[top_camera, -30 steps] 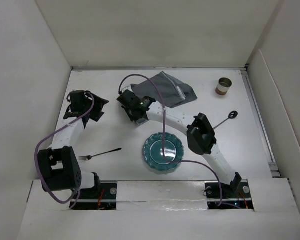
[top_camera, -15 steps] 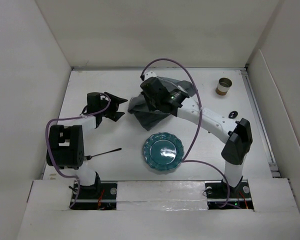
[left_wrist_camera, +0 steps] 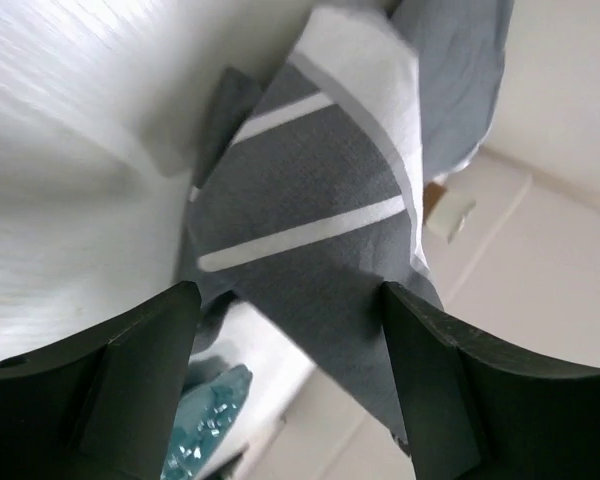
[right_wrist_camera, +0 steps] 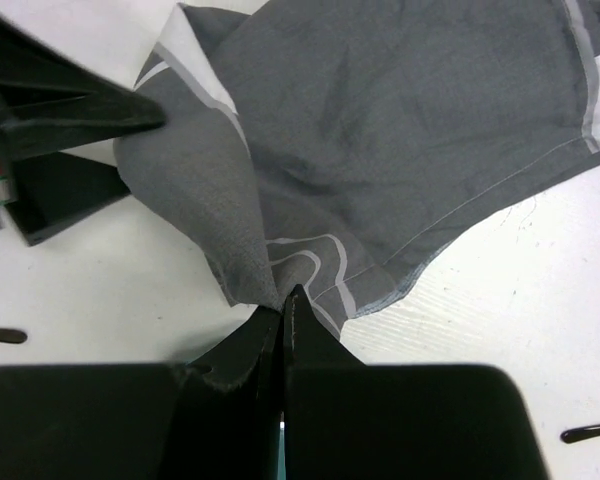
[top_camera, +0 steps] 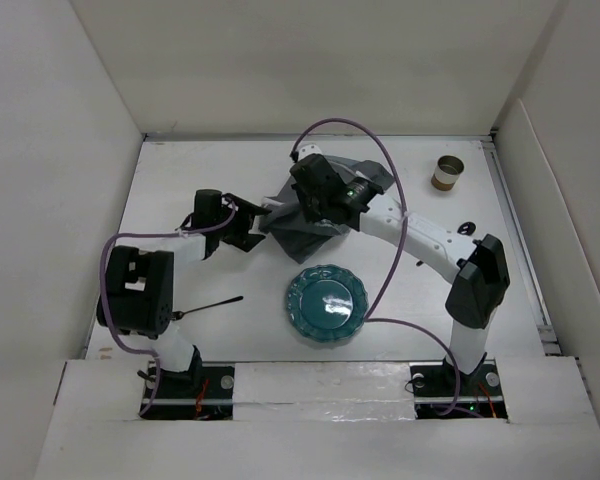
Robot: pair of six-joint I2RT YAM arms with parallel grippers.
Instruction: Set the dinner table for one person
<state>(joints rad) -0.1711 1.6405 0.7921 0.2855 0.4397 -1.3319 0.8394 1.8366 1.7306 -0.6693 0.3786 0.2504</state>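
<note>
I see plain matte panels boxing the work area: back wall (top_camera: 310, 60), left wall (top_camera: 50, 150), right wall (top_camera: 570, 150), all the same off-white. The dinner table (top_camera: 180, 170) is white too, a narrow rail (top_camera: 520, 240) along its right edge, a white ledge (top_camera: 320, 380) at the near side. Light flat and even; shadows soft.

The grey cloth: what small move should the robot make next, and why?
Probably close the left claw. It is open, with a striped corner of the cloth seemingly between its fingers, while the right claw is pinched shut on another fold.
</note>
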